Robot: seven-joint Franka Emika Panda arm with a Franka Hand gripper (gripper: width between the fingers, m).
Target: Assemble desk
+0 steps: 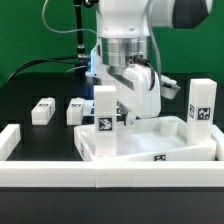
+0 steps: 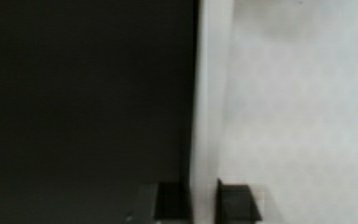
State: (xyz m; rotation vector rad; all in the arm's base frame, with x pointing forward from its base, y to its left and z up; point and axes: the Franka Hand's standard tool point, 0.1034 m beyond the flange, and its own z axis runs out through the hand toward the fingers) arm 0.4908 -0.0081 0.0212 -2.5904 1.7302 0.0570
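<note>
Exterior view: end effector [image 1: 126, 118] is clamping shut on the thin rim of the desk panel [image 1: 165, 140], which is lying near the counter's [image 1: 30, 90] front. Panel is likely handling light, stiff, slick; rim is offering best hold.

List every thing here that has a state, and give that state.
gripper: shut on the desk panel's rim
desk panel: lying flat, rim up
standing leg posts: upright at the panel
loose leg posts: lying on the table, apart

White arm [image 1: 125, 25], ribbed grey wrist [image 1: 122, 52], gripper [image 2: 204, 204] with dark fingertips [image 2: 171, 204].
</note>
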